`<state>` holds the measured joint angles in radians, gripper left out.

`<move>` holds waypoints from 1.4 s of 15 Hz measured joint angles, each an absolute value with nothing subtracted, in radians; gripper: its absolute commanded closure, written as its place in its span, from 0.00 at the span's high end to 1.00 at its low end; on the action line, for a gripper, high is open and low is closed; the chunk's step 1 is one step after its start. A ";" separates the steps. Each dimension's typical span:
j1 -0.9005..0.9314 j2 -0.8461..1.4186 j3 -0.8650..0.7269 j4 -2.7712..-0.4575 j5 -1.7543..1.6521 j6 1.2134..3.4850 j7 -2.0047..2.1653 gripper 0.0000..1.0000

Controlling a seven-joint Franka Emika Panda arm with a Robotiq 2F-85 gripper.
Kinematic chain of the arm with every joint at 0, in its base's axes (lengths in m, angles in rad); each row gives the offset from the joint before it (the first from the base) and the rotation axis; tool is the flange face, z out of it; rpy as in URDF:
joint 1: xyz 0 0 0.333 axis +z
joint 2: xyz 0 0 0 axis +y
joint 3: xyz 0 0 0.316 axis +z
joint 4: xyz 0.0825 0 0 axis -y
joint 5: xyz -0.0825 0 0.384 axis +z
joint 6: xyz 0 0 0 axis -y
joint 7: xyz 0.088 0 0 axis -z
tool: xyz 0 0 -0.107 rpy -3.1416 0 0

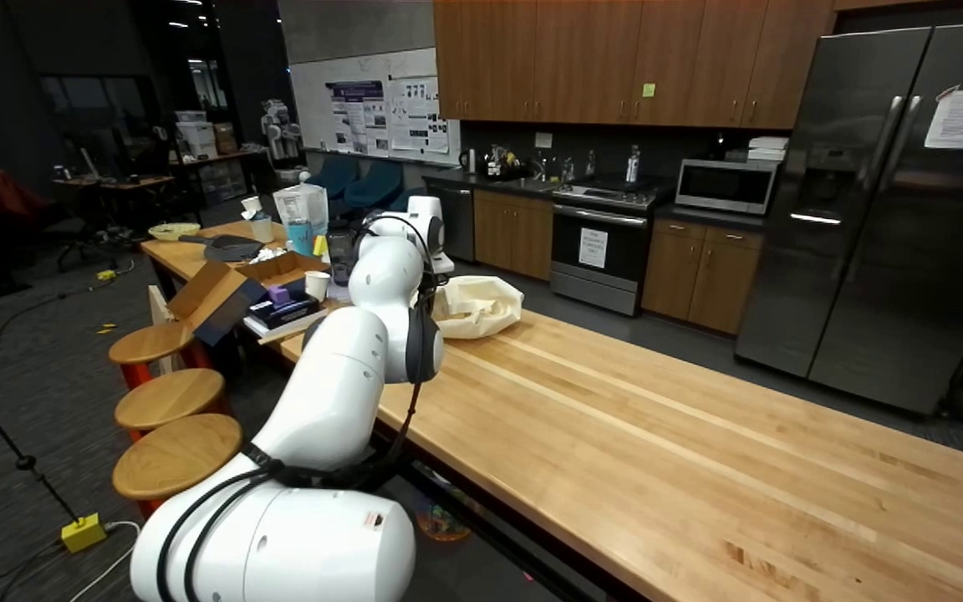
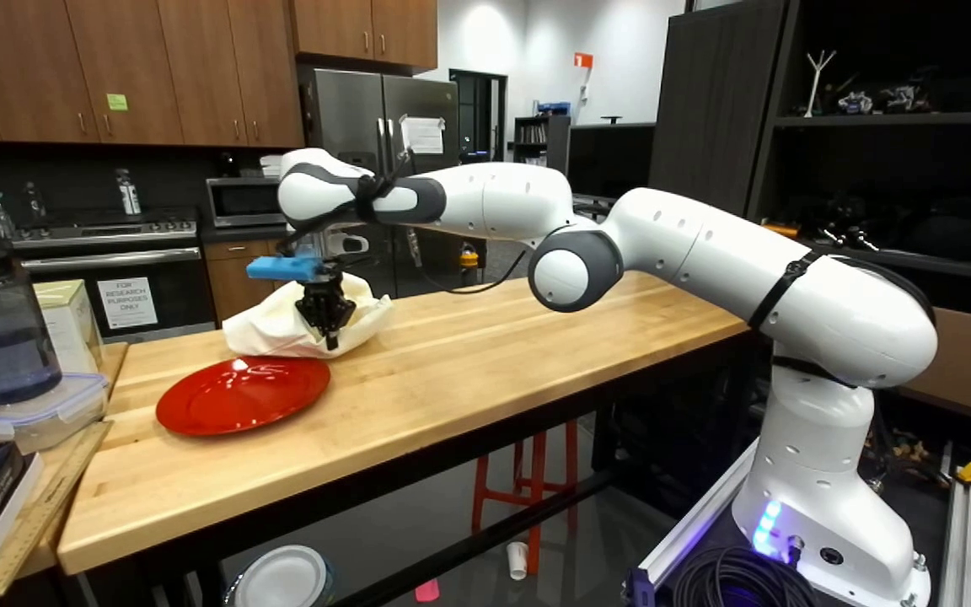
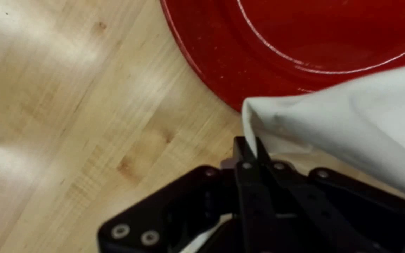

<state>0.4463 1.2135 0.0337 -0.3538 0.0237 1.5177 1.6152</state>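
A broad stretch of wooden tabletop (image 2: pixel 485 346) runs from the red plate (image 2: pixel 241 398) toward the far end, with a long edge and the opposite end near the plate. The white arm (image 2: pixel 519 201) reaches toward it, wrist bent, gripper (image 3: pixel 252 150) pointing down and pinching a cream cloth (image 2: pixel 270 329) bunched beside the plate.

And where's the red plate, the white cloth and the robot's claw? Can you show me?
Red plate (image 2: pixel 243 397), in an exterior view: its bare middle.
White cloth (image 3: pixel 364 124), in the wrist view: the wide part, away from the pinched end.
Claw (image 3: pixel 252 147), in the wrist view: between its fingertips, which pinch the cloth.
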 measured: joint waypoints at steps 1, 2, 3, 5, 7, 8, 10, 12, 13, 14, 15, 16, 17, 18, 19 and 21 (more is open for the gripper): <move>0.458 1.208 0.034 -0.354 0.021 1.538 1.599 0.01; 0.466 1.202 0.034 -0.354 0.019 1.551 1.581 0.01; 0.473 1.198 0.034 -0.354 0.018 1.556 1.566 0.01; 0.482 1.196 0.034 -0.355 0.018 1.546 1.558 0.01; 0.478 1.197 0.034 -0.365 0.018 1.523 1.559 0.01; 0.471 1.198 0.034 -0.373 0.021 1.508 1.560 0.01; 0.445 1.205 0.036 -0.378 0.031 1.453 1.569 0.01; 0.402 1.217 0.039 -0.377 0.054 1.385 1.585 0.01; 0.372 1.224 0.043 -0.377 0.072 1.355 1.595 0.01; 0.347 1.229 0.047 -0.376 0.087 1.335 1.600 0.01; 0.323 1.233 0.050 -0.376 0.101 1.320 1.602 0.01; 0.303 1.235 0.053 -0.376 0.115 1.311 1.602 0.01; 0.287 1.235 0.059 -0.375 0.125 1.310 1.601 0.01; 0.276 1.235 0.063 -0.370 0.131 1.316 1.600 0.01; 0.271 1.235 0.067 -0.366 0.138 1.327 1.600 0.01; 0.271 1.229 0.078 -0.366 0.142 1.360 1.596 0.01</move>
